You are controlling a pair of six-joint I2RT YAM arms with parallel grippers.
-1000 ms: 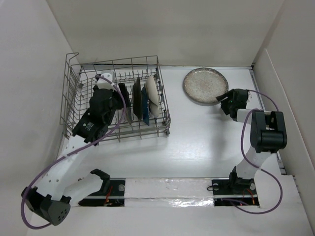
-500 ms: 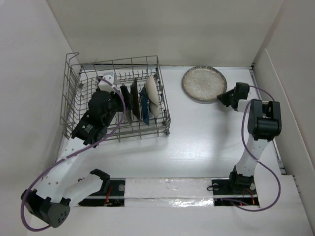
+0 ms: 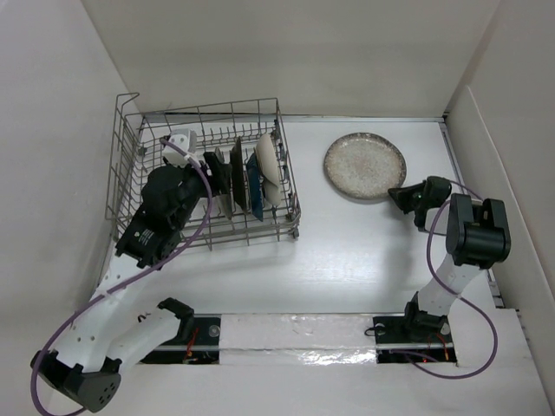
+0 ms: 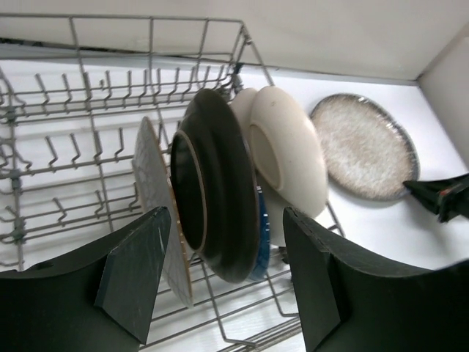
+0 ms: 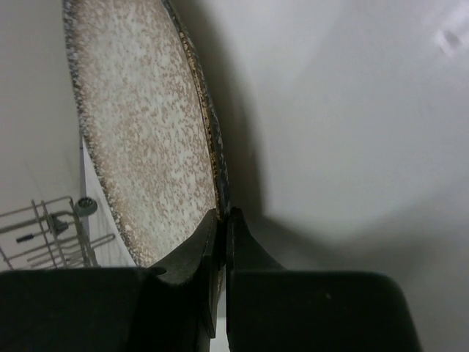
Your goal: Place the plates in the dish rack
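Speckled plate (image 3: 364,165) shifted nearer w/ right gripper (image 5: 222,218) pinching its rim, left gripper (image 4: 226,229) wide apart (over dish rack (image 3: 130,165))

The dark blue dish (image 4: 262,236) is mostly hidden behind a dark plate (image 4: 220,183). The top edge crops the speckled plate (image 5: 139,132).

**A:** What sort of place are we looking at?

**B:** It's looking like a robotics lab test cell, not a kitchen. Plain white panels (image 3: 286,52) are boxing in a bare white surface (image 3: 364,260) from nine o'clock round to three.

**A:** What else is showing that?

**B:** The left arm (image 3: 104,312) and right arm (image 3: 451,269) are sitting bolted at six o'clock beside a taped strip (image 3: 295,342), with a purple cable (image 3: 35,381) looping loose. Only the dish rack (image 3: 121,165) at ten o'clock and the speckled plate (image 3: 364,165) at one o'clock are hinting at a home.
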